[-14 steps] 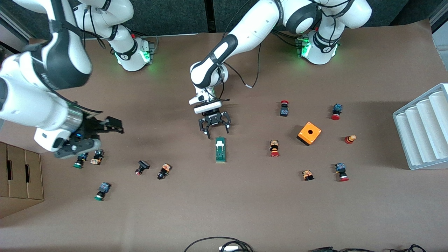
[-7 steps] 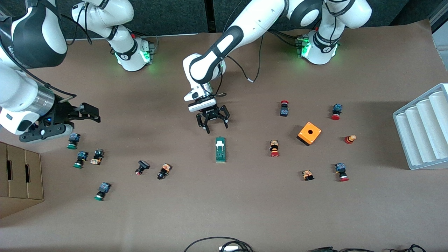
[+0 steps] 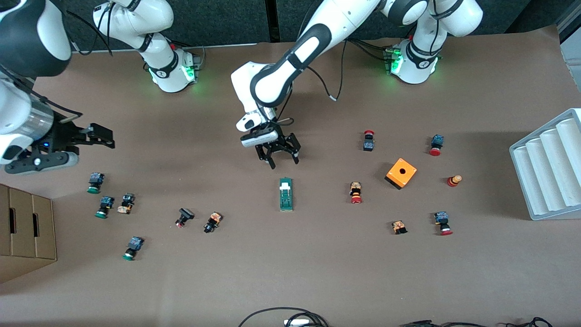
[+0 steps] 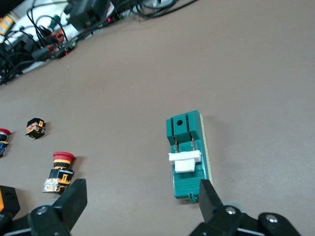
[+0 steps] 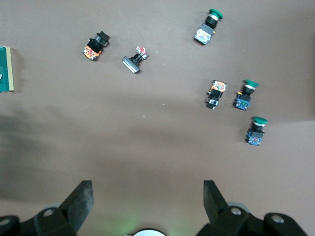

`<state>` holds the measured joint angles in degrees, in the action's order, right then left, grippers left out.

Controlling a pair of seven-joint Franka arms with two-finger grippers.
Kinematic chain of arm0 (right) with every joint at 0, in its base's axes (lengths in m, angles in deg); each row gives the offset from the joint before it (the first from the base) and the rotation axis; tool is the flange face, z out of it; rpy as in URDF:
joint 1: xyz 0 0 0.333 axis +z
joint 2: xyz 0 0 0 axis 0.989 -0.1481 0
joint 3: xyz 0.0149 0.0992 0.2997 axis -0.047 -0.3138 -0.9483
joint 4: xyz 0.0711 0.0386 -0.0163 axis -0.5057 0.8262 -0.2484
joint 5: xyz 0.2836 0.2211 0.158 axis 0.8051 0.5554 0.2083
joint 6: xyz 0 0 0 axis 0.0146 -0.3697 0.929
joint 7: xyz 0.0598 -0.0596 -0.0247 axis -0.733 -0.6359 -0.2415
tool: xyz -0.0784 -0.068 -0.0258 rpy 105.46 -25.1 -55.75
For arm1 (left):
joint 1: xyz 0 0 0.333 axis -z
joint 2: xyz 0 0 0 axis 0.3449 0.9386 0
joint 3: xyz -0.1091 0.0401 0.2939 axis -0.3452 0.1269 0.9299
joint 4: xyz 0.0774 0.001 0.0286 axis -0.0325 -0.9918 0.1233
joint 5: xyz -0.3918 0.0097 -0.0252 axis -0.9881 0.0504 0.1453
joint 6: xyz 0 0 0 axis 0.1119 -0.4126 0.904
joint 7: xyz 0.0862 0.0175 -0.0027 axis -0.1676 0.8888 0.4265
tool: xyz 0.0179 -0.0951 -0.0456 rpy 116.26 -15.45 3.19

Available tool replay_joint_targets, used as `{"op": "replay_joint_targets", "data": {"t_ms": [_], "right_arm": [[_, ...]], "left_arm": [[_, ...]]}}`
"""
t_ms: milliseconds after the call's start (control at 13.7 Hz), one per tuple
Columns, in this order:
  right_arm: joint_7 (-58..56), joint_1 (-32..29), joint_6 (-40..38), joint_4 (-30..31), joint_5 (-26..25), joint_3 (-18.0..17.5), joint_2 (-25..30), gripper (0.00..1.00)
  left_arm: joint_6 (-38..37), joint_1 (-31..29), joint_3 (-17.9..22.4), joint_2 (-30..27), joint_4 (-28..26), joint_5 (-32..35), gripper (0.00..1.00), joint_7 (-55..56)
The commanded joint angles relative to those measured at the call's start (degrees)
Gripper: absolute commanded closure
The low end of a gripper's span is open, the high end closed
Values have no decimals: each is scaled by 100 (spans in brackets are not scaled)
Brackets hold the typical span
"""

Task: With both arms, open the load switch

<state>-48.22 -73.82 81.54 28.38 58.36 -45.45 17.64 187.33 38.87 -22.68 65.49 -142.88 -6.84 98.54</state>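
Now | load switch [image 3: 286, 194]: green, white tab | left pincer [image 3: 278, 154] wide | right pincer [image 3: 93, 137] wide

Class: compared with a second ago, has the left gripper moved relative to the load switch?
Yes. The left gripper has drawn away from the load switch, straight up.

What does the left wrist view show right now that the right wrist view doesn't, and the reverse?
Left wrist only: the whole load switch with its white tab, a red push button, and the open left end effector. Right wrist only: three green-capped buttons and the open right end effector over bare table. Both: the load switch, though the right wrist view catches just its edge.
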Motion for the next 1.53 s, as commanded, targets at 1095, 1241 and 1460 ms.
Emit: {"op": "replay_joint_targets", "data": {"t_ms": [1095, 1241, 1460], "right_arm": [[66, -1357, 779, 266, -103, -993, 59, 0], [154, -1672, 752, 266, -112, -1387, 51, 0], [805, -1663, 779, 249, -103, -1370, 16, 0]], "left_arm": [[-433, -1219, -42, -1024, 369, -2881, 0, -5310], [-582, -1500, -181, -1208, 316, -3118, 0, -5854], [-897, -2236, -795, -1516, 229, -3216, 0, -6050]]}}
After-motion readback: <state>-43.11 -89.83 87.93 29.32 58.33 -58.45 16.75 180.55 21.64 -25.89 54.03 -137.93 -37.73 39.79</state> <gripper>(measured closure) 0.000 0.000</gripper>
